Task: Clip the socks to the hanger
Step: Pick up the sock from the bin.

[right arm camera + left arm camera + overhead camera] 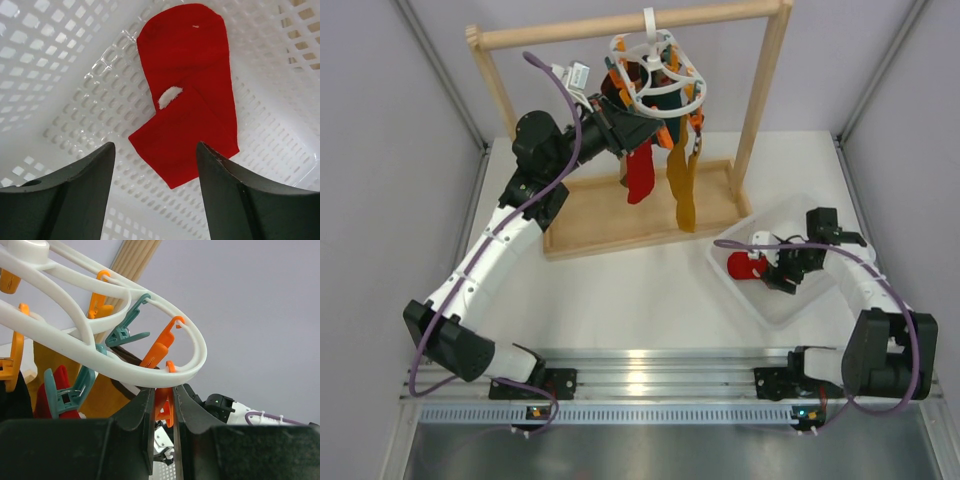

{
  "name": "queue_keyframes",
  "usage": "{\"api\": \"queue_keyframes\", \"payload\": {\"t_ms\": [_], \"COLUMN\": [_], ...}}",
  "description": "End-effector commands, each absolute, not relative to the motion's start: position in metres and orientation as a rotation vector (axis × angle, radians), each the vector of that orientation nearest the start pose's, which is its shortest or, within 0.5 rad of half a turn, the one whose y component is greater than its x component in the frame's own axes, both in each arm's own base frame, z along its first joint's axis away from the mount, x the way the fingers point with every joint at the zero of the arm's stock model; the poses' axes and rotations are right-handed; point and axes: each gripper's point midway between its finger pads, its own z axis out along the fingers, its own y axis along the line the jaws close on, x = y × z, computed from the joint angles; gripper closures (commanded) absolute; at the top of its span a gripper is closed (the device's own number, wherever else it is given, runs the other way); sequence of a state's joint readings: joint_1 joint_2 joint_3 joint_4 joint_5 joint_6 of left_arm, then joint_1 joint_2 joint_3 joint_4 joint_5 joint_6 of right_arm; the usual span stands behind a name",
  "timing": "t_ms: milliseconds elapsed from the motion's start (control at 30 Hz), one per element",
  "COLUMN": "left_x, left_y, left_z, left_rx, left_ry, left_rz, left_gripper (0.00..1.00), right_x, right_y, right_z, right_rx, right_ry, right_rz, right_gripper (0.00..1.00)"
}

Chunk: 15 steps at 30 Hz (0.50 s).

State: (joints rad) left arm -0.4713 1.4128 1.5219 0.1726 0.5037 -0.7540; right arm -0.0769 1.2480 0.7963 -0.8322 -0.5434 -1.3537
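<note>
The white ring hanger [655,75] [125,369] hangs by its hook from the wooden rack bar, carrying orange and teal clips. My left gripper [623,125] [164,394] is raised to the ring's lower rim and shut on an orange clip [164,407]. A red sock [641,172] [54,390] hangs from the hanger beside a mustard one [682,190]. Another red sock [745,266] [187,95], folded, with a white patch, lies in the white basket [798,300] [60,65]. My right gripper [772,272] [155,147] hovers open just above this sock's near corner, not touching it.
The wooden rack frame [760,110] stands on its base board [610,225] at the back of the table. Grey walls close in both sides. The basket's perforated walls surround my right gripper.
</note>
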Motion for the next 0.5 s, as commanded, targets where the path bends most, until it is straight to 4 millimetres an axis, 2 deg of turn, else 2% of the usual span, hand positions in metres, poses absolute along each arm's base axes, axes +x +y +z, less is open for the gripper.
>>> {"api": "queue_keyframes", "payload": {"t_ms": [0, 100, 333, 467], "left_x": [0.345, 0.346, 0.349, 0.351], "left_y": [-0.285, -0.286, -0.287, -0.288], "left_z": [0.502, 0.502, 0.5, 0.497], "left_rx": [0.235, 0.232, 0.226, 0.222], "left_ry": [1.384, 1.389, 1.4, 1.411], "left_rz": [-1.303, -1.308, -1.306, -1.299], "left_gripper": [1.0, 1.0, 1.0, 1.0], "right_x": [0.249, 0.252, 0.268, 0.274], "right_y": [0.033, 0.031, 0.029, 0.03], "right_z": [0.064, 0.054, 0.042, 0.037], "right_rx": [-1.751, -1.807, -1.813, -1.818], "right_ry": [1.888, 1.857, 1.841, 1.836], "right_rz": [0.275, 0.248, 0.206, 0.212], "right_gripper": [0.35, 0.35, 0.37, 0.51]}}
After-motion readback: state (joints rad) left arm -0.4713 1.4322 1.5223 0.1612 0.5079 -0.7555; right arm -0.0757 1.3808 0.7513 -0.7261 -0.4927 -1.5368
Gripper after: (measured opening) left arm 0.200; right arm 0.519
